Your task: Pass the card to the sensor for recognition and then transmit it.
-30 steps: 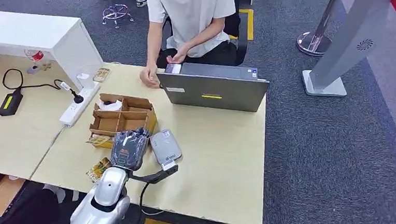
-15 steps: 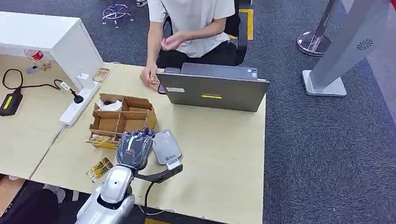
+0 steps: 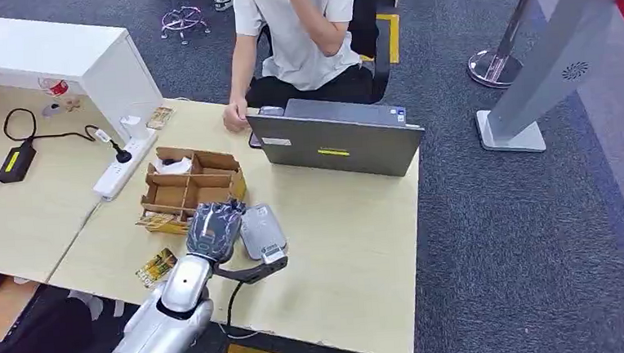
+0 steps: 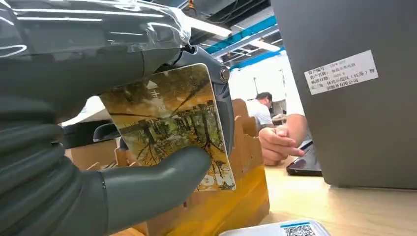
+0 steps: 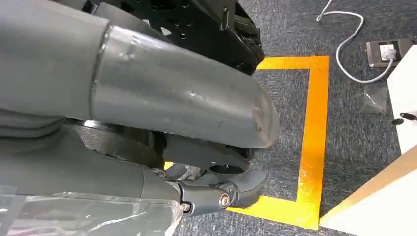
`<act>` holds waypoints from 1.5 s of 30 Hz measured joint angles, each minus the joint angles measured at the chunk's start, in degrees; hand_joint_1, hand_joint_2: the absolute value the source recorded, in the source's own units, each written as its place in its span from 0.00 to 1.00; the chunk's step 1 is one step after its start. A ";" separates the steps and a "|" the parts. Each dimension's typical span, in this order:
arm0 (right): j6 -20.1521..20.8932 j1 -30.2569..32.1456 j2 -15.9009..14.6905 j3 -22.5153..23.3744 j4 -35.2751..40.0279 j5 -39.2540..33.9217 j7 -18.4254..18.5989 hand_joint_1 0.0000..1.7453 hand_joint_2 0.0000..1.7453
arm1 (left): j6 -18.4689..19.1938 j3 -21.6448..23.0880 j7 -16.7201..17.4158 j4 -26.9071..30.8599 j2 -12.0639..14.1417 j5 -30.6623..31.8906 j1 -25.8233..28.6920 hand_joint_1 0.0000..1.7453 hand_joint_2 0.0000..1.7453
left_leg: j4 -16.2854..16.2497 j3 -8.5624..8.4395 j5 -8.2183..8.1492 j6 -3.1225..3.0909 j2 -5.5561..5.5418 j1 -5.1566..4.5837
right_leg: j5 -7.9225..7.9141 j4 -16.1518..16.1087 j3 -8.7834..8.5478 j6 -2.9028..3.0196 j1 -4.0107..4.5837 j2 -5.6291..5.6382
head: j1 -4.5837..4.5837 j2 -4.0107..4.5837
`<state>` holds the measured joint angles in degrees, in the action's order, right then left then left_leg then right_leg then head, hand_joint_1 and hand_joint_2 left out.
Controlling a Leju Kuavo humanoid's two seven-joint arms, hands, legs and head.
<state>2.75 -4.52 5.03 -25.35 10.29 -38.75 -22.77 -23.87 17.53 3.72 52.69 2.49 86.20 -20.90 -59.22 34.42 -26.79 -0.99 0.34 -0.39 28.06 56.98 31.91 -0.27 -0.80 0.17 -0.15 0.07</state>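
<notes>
The card (image 4: 172, 129), printed with autumn trees, sits pinched between the thumb and fingers of the left hand (image 3: 214, 229), low centre-left of the head view, just beside the grey sensor (image 3: 261, 230) and the cardboard box (image 3: 190, 184). The right hand (image 5: 162, 123) holds nothing, fingers curled in.

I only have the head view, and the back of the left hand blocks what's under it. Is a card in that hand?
Observer: Yes. The left wrist view shows the left hand pinching the card between thumb and fingers.
Operator: How is the card oriented?
Observer: Roughly upright, with its tree-picture face toward the wrist camera.
Operator: Is it touching the sensor?
Observer: No. The QR-labelled end of the sensor lies on the table, with a visible gap between it and the card's lowest corner.
</notes>
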 joint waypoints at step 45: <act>-0.42 -0.30 0.31 -0.28 0.00 1.01 1.90 0.00 0.00 | 1.05 3.13 0.46 -17.27 -6.67 -0.28 -6.14 1.00 1.00 | 0.00 -0.08 0.00 0.00 -0.01 0.00 | -0.04 0.00 -0.11 0.03 0.01 0.03 | -0.02 0.00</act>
<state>2.34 -4.82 5.33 -25.64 10.29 -37.75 -20.87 -22.82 20.65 4.17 35.43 -4.18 85.92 -27.03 -59.22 34.34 -26.79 -0.98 0.34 -0.39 28.02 56.98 31.80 -0.24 -0.79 0.21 -0.17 0.07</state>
